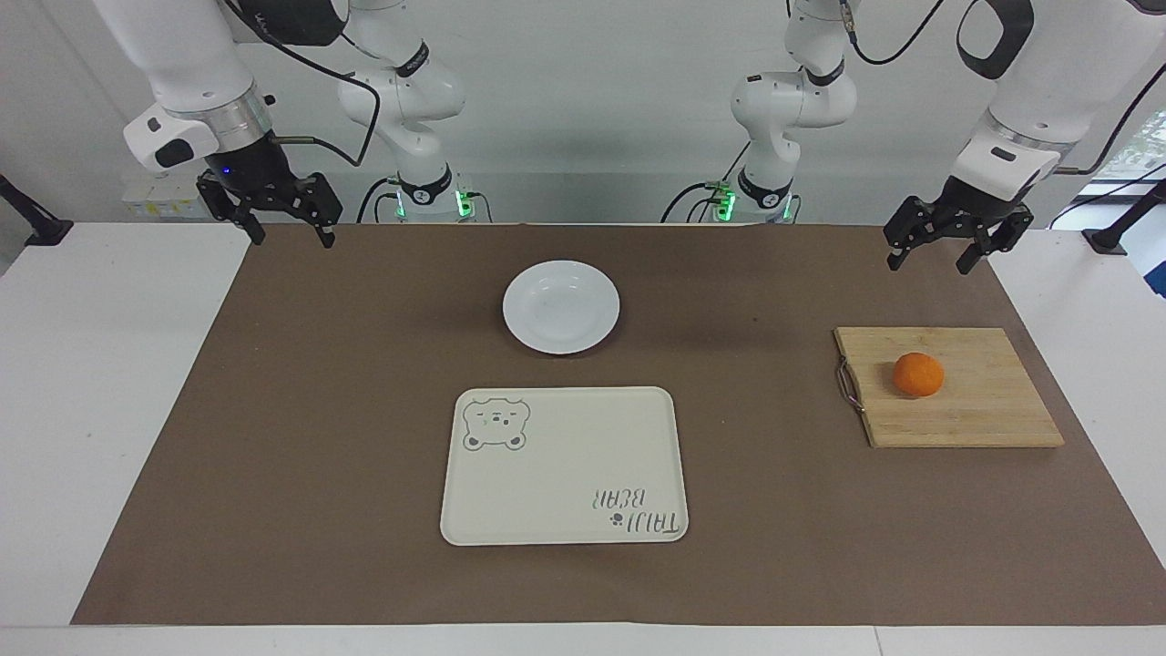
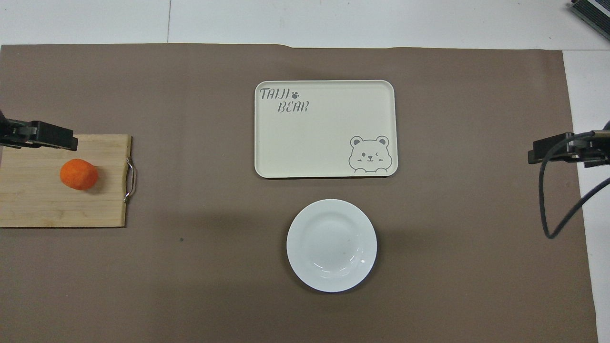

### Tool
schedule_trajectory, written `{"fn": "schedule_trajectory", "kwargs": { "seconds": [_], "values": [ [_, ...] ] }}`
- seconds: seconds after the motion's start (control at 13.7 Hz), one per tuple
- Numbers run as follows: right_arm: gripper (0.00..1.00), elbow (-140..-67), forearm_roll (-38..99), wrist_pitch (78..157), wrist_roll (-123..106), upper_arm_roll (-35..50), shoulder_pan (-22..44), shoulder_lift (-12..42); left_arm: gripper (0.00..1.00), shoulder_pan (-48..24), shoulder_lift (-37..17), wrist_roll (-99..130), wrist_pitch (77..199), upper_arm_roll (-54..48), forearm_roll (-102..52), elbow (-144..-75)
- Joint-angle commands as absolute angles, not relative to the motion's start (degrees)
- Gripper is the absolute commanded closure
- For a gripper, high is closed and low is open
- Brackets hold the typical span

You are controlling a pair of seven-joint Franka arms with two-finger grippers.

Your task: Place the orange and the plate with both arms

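Bear-print tray [image 1: 564,466] up front, nothing on it, and neither arm has committed.

I've got the plate [image 1: 561,306] just beside the tray, nearer the robots, and the orange [image 1: 917,374] on a wooden cutting board [image 1: 947,386] toward the left arm's end of the tabletop [image 1: 319,437]. Left pincer [image 1: 938,251] hangs spread and empty by the board, I'd say lined up for the fruit; right pincer [image 1: 288,229], gaping and empty, waits over its own end.

White wall [image 1: 592,109], brown-covered table [image 1: 273,410]
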State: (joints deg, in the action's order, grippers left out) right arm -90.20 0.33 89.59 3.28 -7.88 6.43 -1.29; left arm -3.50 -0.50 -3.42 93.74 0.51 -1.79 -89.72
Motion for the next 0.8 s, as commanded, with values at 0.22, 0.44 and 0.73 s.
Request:
{"fn": "schedule_trajectory", "kwargs": {
  "seconds": [0.22,0.44,0.73],
  "values": [
    [0.0,-91.2,0.0,89.6,2.4,-7.6,6.2,-2.4,0.0,-3.5,1.3,-4.0,92.4,0.5,-1.1,-91.0],
    [0.0,-91.2,0.0,89.6,2.4,-7.6,6.2,-2.4,0.0,-3.3,1.4,-3.9,92.3,0.6,-1.1,-91.0],
    [0.0,-91.2,0.0,89.6,2.3,-7.6,6.2,-2.5,0.0,-3.5,1.4,-3.9,92.4,0.5,-1.1,-91.0]
  ]
}}
